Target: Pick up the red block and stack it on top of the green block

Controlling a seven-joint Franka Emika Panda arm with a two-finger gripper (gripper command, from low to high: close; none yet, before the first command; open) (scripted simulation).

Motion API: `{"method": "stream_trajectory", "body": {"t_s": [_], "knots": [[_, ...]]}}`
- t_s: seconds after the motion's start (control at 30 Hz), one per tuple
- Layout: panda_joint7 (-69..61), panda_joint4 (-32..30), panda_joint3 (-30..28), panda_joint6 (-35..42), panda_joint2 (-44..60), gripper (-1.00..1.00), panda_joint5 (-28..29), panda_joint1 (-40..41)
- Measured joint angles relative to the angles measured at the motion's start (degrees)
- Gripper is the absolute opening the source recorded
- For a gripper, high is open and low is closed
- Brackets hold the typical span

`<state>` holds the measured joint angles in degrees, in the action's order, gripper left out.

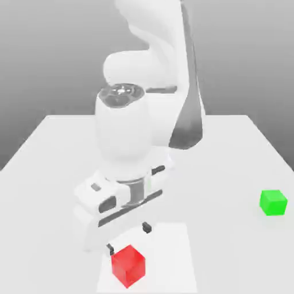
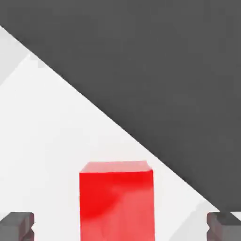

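Hanging low over the near part of the flat white tabletop [image 1: 51, 149], the white Franka arm [image 1: 143, 115] points its two-finger gripper [image 1: 128, 238] down at the small glossy bright red cube [image 1: 128, 266]. The dark fingertips [image 1: 147, 227] stand spread apart, one on each side of the cube and above its top face, with nothing between them. From the exterior view it seems the tips have not reached the cube's sides, though the angle makes that hard to judge.

In the hand view the red block [image 2: 116, 200] sits centred between the two grey finger pads [image 2: 18, 225], with clear white surface showing between the block and each pad. It rests flat on the table, one top edge and a broad shiny face turned toward the camera.

Off toward the exterior view's right, well apart from the red block and the gripper, the small bright green cube [image 1: 273, 202] sits alone on the table near its edge.
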<state>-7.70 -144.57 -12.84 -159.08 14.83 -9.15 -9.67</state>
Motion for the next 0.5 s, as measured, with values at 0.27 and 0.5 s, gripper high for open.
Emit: {"method": "stream_trajectory", "body": {"t_s": [0.27, 0.5], "knots": [[-2.23, 0.84, 3.03, -4.34, 5.55, -1.00, -2.80, 2.46], [1.88, -0.72, -0.01, 2.90, -3.48, -1.00, 2.88, 0.40]]}}
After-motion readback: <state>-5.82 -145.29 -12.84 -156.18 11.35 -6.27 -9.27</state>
